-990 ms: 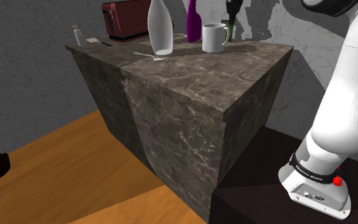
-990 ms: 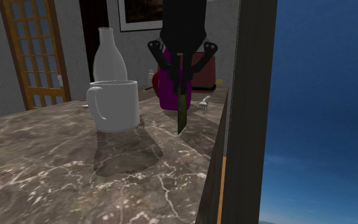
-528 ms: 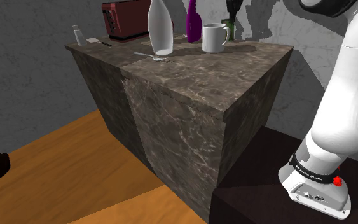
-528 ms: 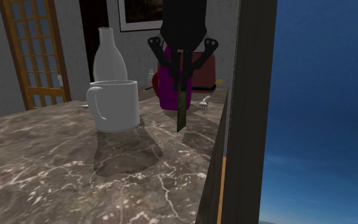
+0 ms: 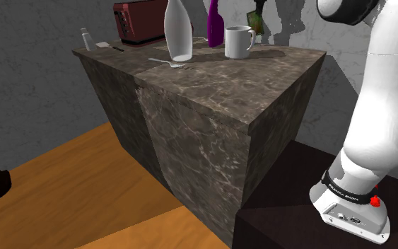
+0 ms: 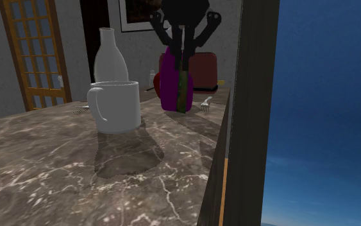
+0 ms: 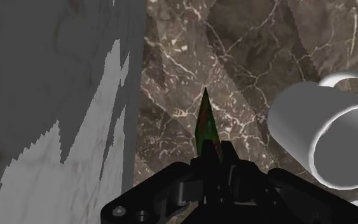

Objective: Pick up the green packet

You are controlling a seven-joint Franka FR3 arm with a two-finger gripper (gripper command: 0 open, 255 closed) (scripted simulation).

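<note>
Now you have the gripper (image 6: 183, 59) pinched tight on the top edge of the green packet (image 6: 184, 93) — it hangs upright, clear of the dark marbled bench (image 6: 57, 167). From the second exterior view it sits before the purple bottle (image 6: 166, 90), near the white mug (image 6: 116, 106).

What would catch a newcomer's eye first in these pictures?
The black gripper draws the eye first: it is shut on a thin green packet that hangs edge-on above the dark marbled counter. Next comes the white mug, which stands beside it. In the second exterior view a tall white bottle and a purple bottle stand behind them.
</note>
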